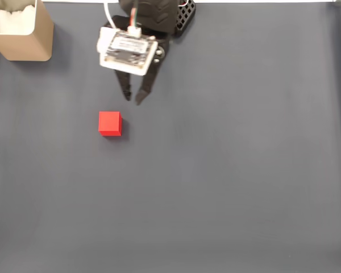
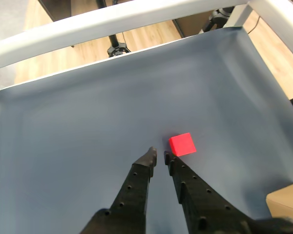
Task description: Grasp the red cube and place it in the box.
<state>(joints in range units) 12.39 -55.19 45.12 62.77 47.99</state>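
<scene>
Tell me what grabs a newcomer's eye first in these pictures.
The red cube stands out most, alone on the dark grey mat, left of centre in the fixed view. Just above it the tool hangs with its black fingers slightly parted, empty. The beige box sits in the top-left corner.

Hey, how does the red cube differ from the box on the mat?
The red cube is bright red; the box is beige tan. The cube is far smaller than the box. The cube looks solid, while the box is open-topped with white material inside. The cube lies near the hand; the box sits at the mat's corner. Both rest on the dark mat.
</scene>
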